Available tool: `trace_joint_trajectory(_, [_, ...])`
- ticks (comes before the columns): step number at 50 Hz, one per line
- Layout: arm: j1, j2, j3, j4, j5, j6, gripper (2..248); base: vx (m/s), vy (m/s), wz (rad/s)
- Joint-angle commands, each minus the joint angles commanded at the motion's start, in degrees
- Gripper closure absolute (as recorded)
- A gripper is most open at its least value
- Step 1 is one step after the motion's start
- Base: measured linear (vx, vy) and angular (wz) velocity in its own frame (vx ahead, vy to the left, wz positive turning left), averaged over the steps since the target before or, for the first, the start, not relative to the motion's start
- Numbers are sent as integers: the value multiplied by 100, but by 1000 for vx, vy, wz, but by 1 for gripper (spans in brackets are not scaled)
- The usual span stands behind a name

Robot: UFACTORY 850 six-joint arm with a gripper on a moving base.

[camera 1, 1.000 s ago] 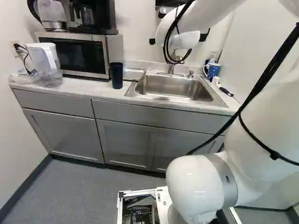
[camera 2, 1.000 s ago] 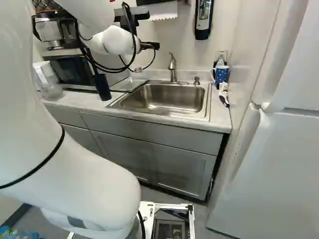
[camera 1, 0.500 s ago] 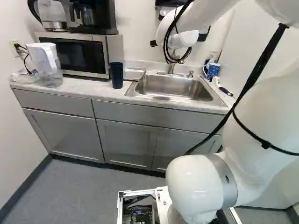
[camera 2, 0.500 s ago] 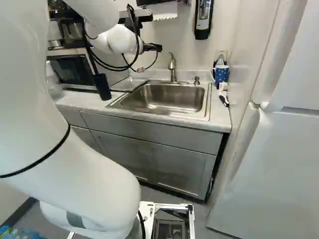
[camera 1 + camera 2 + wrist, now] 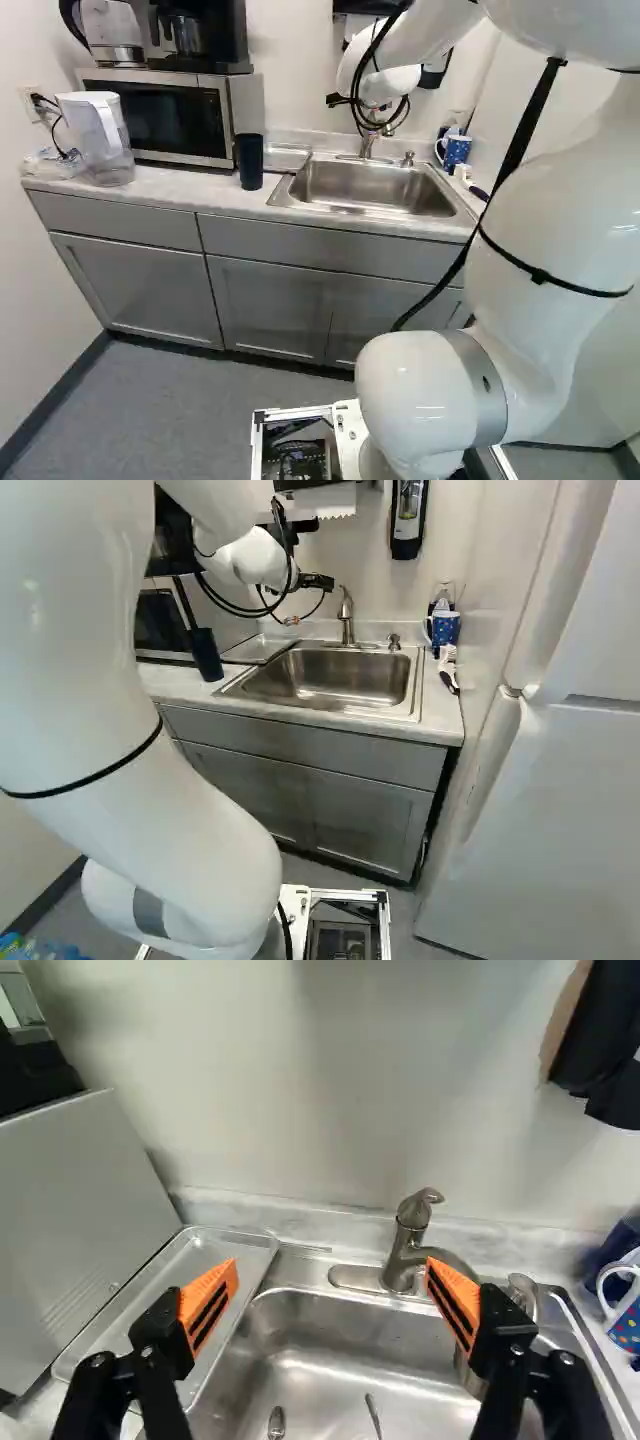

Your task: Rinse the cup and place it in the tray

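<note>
Cup [image 5: 249, 161], prob. the dk blue one: upright on counter [image 5: 170, 190], L of sink [image 5: 375, 185] in L base view, just beside tray [image 5: 190, 1258]. Prob. parked there for short pick & easy return to tray. Dotted mug [image 5: 457, 151], R of sink, can't be ruled out as target. Tray flat along sink's L side, prob. as drying spot. Gripper [image 5: 332, 1278] above sink, fingers wide apart, nothing held; prob. kept high to clear faucet [image 5: 405, 1255] at sink's back edge. Vs 0.5 s ago: arm [image 5: 530, 240] swung, gripper slightly nearer faucet in R base view; cup, mug & base unmoved.
</note>
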Motion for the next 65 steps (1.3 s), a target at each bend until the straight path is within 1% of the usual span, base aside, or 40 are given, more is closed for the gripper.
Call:
trace_joint_trajectory(15, [-79, -378, -390, 0, -266, 0, 3, 0, 0, 0])
trace_joint_trajectory(57, [-236, -1452, -1569, 0, -266, 0, 3, 0, 0, 0])
trace_joint_trajectory(65, [-241, -1554, -1686, 0, -266, 0, 3, 0, 0, 0])
